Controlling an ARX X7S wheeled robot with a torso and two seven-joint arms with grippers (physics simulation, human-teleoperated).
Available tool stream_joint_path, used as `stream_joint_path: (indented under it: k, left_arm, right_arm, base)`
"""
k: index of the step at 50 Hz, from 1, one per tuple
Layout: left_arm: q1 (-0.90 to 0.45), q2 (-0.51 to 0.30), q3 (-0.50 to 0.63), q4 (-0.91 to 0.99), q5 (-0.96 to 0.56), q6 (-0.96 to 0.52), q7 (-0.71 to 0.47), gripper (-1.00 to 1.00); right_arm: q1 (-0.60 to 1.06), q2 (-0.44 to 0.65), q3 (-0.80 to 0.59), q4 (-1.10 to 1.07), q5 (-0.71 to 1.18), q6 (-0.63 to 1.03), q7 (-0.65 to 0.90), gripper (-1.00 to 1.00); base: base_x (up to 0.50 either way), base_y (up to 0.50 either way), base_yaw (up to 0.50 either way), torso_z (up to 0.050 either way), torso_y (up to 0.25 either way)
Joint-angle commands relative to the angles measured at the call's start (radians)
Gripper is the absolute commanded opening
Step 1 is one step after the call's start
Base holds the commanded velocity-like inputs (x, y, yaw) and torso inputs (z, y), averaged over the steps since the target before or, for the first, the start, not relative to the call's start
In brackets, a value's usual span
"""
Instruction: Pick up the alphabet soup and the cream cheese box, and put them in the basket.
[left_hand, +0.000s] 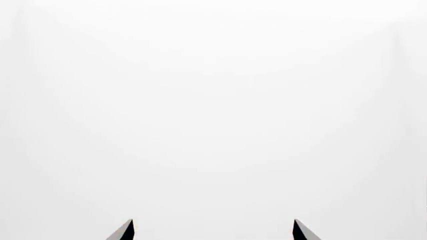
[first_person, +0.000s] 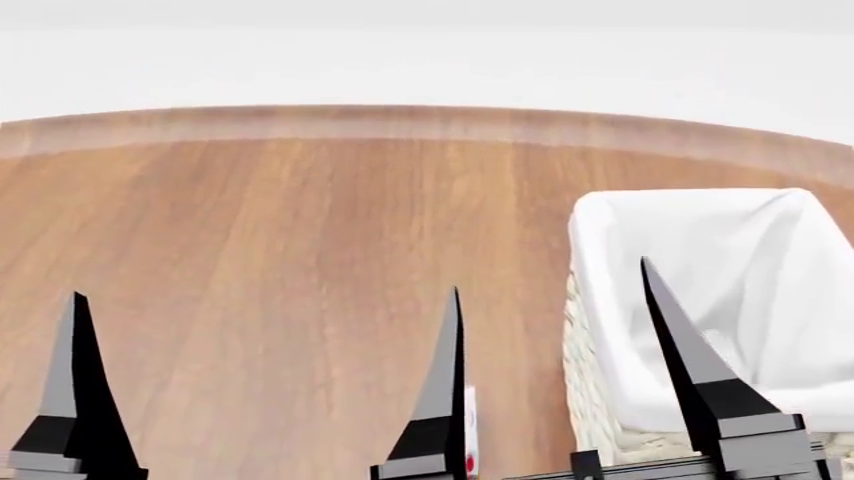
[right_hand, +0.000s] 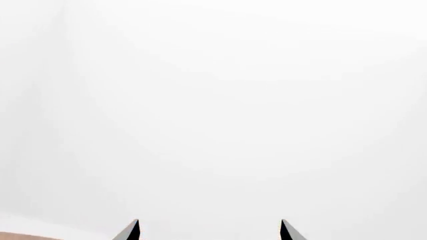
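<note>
On the wooden counter (first_person: 267, 280), near its right edge, stands the basket (first_person: 594, 400): cream wicker with white cloth folded over its rim. A white box (first_person: 471, 430) with a red dot peeks out just left of it. Left hand (left_hand: 213, 231) and right hand (right_hand: 209, 231) are spread wide, holding nothing.

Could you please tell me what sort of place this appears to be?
Probably a simulated tabletop workspace: a bare brown wooden table, a cream woven wicker basket with white cloth lining, and plain white surroundings.
</note>
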Motion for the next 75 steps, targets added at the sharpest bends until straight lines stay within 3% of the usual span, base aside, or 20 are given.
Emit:
stream_joint_path:
  k: [1,46,75]
  left_arm:
    - [-0.007,-0.01,0.016,-0.001,0.01,-0.01,-0.011,1.0]
    - [0.001,-0.038,0.035,-0.008,-0.001,0.007,-0.038,1.0]
    - [-0.01,-0.049,0.056,-0.016,-0.004,0.006,-0.052,1.0]
  right_arm:
    - [-0.005,0.006,0.004,0.012,0.021,-0.02,0.005,1.0]
    - [-0.043,0.046,-0.024,0.054,0.015,-0.105,0.062,1.0]
    - [-0.02,0.057,-0.018,0.034,0.031,-0.07,0.083,1.0]
  base:
    - [0.0,0.0,0.0,0.0,-0.109]
    - [0.0,0.0,0.0,0.0,-0.109]
    - [0.0,0.0,0.0,0.0,-0.109]
